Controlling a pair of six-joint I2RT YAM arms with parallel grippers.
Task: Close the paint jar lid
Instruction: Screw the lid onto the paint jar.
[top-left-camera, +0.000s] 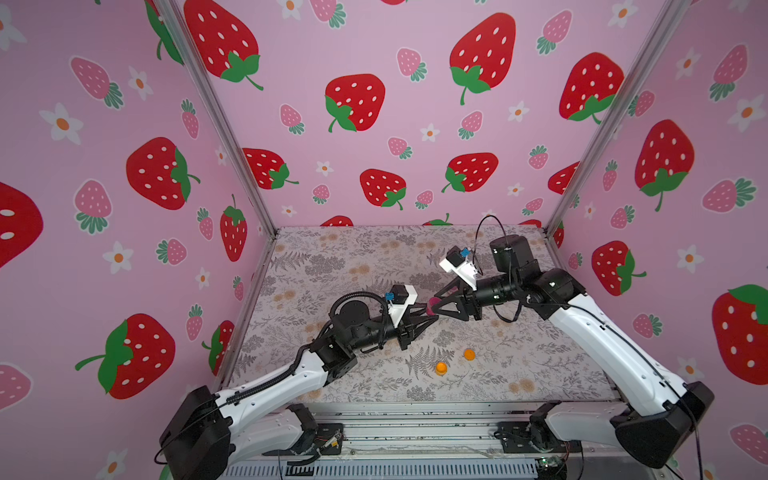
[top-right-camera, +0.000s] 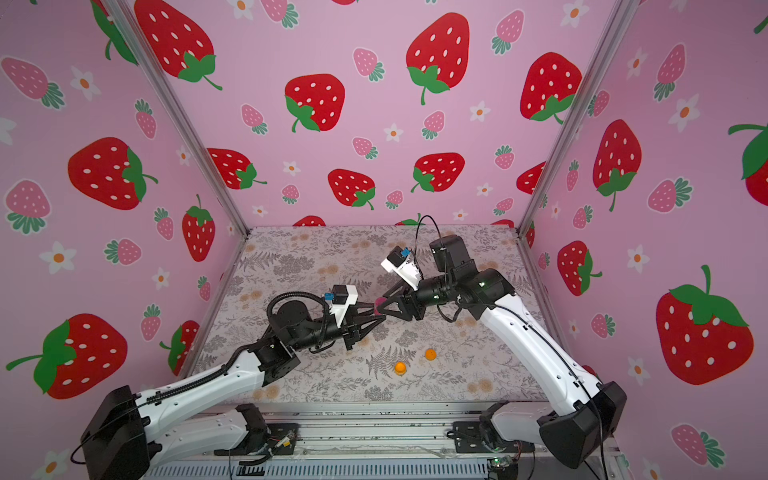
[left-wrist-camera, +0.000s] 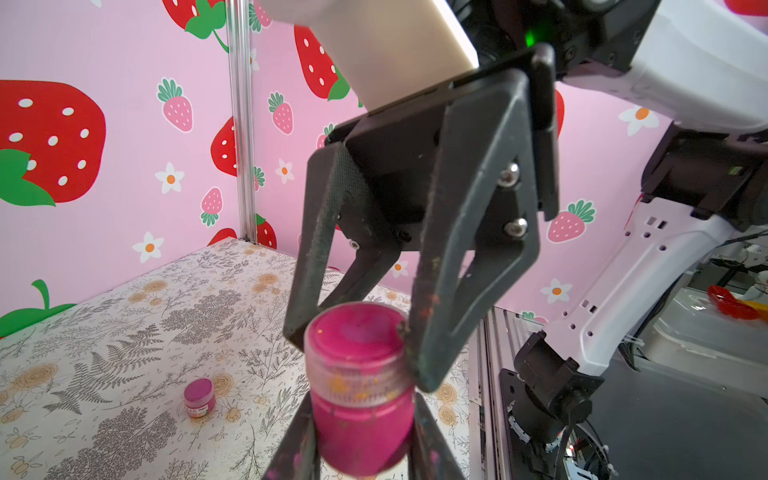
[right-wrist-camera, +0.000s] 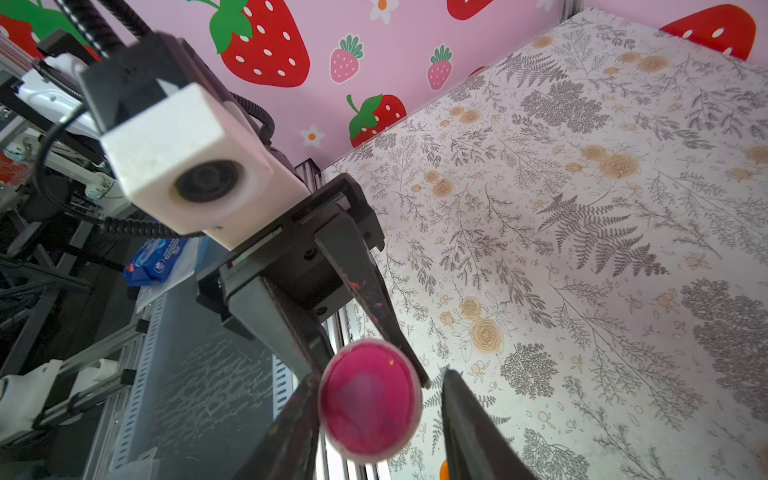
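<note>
The paint jar (left-wrist-camera: 361, 424) is small and full of magenta paint, and it is held off the table near the middle. My left gripper (left-wrist-camera: 361, 415) is shut on its body. The clear lid (left-wrist-camera: 357, 332), stained magenta, sits on the jar's mouth and faces the right wrist camera (right-wrist-camera: 370, 399). My right gripper (right-wrist-camera: 378, 378) comes in from the opposite side, with one finger on each side of the lid. One finger touches the rim, and a thin strip of table shows between the other finger and the lid. Both grippers meet at the jar (top-left-camera: 432, 306) in both top views (top-right-camera: 379, 306).
A second small magenta jar (left-wrist-camera: 199, 397) stands closed on the floral table (top-left-camera: 332, 266). Two small orange paint pieces (top-left-camera: 441, 368) (top-left-camera: 469, 354) lie nearer the front edge. Pink strawberry walls enclose three sides. Metal rails (top-left-camera: 415, 419) run along the front.
</note>
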